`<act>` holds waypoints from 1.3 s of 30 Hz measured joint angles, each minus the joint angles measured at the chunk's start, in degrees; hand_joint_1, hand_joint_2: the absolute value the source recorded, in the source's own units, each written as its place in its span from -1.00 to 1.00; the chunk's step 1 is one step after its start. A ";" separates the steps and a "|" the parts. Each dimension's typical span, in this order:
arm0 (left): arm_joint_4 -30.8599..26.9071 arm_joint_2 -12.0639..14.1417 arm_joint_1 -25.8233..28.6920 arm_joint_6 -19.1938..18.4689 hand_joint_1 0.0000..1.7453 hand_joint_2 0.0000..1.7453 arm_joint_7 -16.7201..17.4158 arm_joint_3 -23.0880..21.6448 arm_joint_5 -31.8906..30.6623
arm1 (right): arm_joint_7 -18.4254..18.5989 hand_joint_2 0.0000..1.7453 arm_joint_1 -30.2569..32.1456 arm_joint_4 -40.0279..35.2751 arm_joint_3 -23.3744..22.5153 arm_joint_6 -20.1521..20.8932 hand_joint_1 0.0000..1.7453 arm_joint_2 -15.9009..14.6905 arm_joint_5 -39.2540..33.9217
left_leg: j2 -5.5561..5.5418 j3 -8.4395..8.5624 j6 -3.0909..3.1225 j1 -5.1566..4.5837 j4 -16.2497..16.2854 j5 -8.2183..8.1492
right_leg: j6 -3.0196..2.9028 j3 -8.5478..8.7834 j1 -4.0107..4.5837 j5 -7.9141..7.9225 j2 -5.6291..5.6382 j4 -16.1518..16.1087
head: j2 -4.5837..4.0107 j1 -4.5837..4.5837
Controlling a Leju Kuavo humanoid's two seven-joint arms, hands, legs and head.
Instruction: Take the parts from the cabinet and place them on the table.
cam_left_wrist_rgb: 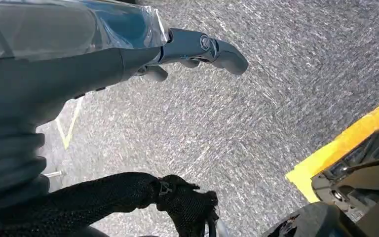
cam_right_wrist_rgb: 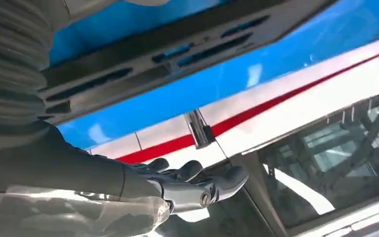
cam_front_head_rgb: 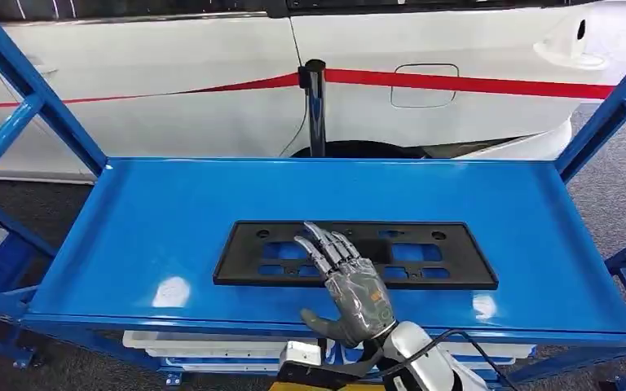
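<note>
A flat black rectangular part (cam_front_head_rgb: 424,257) with cut-out slots lies in the middle of the blue cabinet shelf (cam_front_head_rgb: 155,212). My right hand (cam_front_head_rgb: 350,281) reaches in from the shelf's front edge. Its fingers are stretched out and slightly apart over the part's near middle, and I cannot tell whether they touch it. The right wrist view shows the same part (cam_right_wrist_rgb: 143,54) on the blue shelf and the right hand (cam_right_wrist_rgb: 187,190) holding nothing. My left hand (cam_left_wrist_rgb: 192,49) hangs over grey floor with its fingers loosely extended and nothing in them.
Blue frame uprights (cam_front_head_rgb: 33,90) (cam_front_head_rgb: 611,114) flank the shelf. White trays (cam_front_head_rgb: 212,346) sit on the level below. Behind stand a black post (cam_front_head_rgb: 315,106) with red tape and a white car. A yellow floor line (cam_left_wrist_rgb: 345,143) runs near my left side.
</note>
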 joint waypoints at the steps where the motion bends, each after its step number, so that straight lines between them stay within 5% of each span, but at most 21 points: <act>1: 0.00 0.00 -0.01 0.00 -1.00 1.00 0.04 0.00 -0.02 | 0.24 1.00 0.08 0.57 0.00 -0.69 -1.00 0.26 0.54 | 0.00 0.00 0.00 0.00 0.00 0.00 | 0.00 0.00 0.00 0.00 0.00 0.00 | 0.00 0.00; 7: 0.00 -0.02 -0.09 0.00 -1.00 1.00 0.28 0.00 -0.24 | -1.46 1.00 0.59 6.87 -0.52 -9.38 -1.00 2.78 1.73 | 0.00 0.01 0.00 0.00 0.00 0.00 | 0.00 0.00 0.00 0.00 0.01 0.00 | 0.00 0.00; 24: 0.00 -0.02 -0.16 0.00 -1.00 1.00 0.28 0.00 -1.03 | -0.18 1.00 0.86 12.92 -2.19 -10.71 -1.00 4.66 4.24 | 0.01 0.08 -0.01 0.00 0.01 0.01 | 0.00 0.00 0.00 0.00 0.02 0.00 | 0.00 0.00; 39: 0.00 -0.15 -0.15 0.17 -1.00 1.00 0.00 0.00 -1.03 | 9.79 1.00 0.88 13.91 -3.24 -14.65 -1.00 5.10 34.48 | 0.01 0.08 -0.01 0.00 0.01 0.01 | 0.00 0.00 0.00 0.00 0.02 0.00 | 0.00 0.00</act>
